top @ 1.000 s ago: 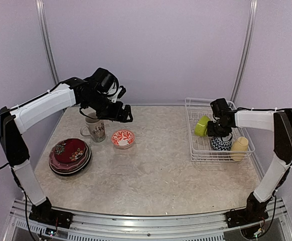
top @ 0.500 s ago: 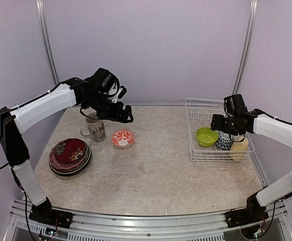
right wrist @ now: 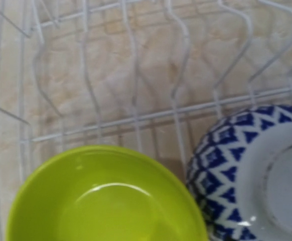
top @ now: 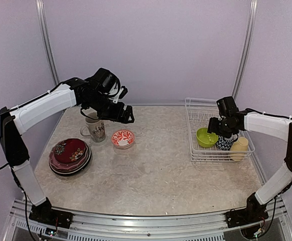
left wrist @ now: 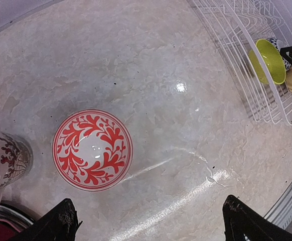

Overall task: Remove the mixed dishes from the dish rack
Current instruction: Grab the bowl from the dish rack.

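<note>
Hovering low over the dish rack [top: 211, 159], the right tool [top: 220, 129] hangs directly above two bowls in the rack's near half. The lime-green bowl [top: 205, 136] sits mouth-up on the rack's left side, and the blue patterned bowl [top: 226, 144] is just beside it toward the middle. The wrist view looks straight down on both rims but shows no fingers, so I cannot tell whether this tool is apart or together. A pale-yellow mug [top: 240, 147] rests in the rack's near right corner.

Well left of the rack, the left tool [left wrist: 148, 203] is up over the desk [top: 151, 170], fingers spread wide with nothing between them. Below it is the red-patterned bowl [top: 123, 138], upright on the desk. The beige mug [top: 96, 129] is farther left of the rack, and the stacked plates [top: 69, 154] are farthest left.
</note>
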`<move>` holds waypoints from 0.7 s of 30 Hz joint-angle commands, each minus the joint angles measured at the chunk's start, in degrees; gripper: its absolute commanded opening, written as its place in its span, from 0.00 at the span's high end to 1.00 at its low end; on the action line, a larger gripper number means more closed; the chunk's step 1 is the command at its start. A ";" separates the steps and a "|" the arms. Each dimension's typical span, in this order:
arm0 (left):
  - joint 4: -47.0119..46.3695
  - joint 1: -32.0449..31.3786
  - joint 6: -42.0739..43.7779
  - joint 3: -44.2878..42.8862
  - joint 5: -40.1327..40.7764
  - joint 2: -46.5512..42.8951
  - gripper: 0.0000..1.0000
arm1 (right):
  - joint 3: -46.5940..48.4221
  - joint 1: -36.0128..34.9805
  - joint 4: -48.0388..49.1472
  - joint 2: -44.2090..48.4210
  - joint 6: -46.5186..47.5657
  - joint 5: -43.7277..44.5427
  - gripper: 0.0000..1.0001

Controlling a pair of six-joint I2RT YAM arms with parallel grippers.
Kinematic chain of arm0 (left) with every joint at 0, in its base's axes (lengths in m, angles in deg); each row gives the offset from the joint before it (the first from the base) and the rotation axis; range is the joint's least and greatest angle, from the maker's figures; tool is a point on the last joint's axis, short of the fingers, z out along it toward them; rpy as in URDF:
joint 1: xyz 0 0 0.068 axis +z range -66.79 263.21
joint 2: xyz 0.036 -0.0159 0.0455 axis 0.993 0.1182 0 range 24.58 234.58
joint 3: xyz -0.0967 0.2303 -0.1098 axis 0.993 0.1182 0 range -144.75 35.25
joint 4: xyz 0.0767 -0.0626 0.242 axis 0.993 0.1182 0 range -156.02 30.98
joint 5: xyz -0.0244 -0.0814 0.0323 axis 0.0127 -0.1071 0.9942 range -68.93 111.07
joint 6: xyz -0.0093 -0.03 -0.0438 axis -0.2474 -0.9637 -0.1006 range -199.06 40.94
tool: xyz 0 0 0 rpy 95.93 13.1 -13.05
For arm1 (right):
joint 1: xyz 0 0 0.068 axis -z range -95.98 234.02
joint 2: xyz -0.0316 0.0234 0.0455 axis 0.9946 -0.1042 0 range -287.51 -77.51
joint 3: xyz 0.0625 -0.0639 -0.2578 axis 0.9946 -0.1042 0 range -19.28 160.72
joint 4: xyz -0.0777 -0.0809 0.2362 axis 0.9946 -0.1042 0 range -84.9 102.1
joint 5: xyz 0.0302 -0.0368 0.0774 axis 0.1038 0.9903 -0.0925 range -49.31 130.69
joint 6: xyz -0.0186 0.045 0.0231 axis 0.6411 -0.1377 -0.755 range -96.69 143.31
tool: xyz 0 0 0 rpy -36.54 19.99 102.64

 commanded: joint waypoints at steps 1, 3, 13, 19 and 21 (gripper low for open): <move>-0.34 -0.55 0.74 0.30 -0.45 -2.25 0.03 | 1.15 -0.37 -2.95 -2.16 0.72 3.78 0.40; -0.38 -0.69 0.75 0.39 -0.09 -2.52 0.03 | 0.48 -0.37 -1.94 -3.04 0.89 2.95 0.44; -0.50 -1.09 0.94 0.57 0.47 -2.92 0.03 | -0.47 -0.36 1.05 -7.77 -0.18 3.77 0.61; -0.52 -1.18 0.99 0.60 0.48 -2.93 0.02 | -0.35 -0.37 2.09 -9.68 -0.10 4.40 0.77; -0.47 -1.22 0.99 0.65 0.43 -2.93 0.02 | -0.22 -0.37 1.93 -9.83 0.02 5.28 0.83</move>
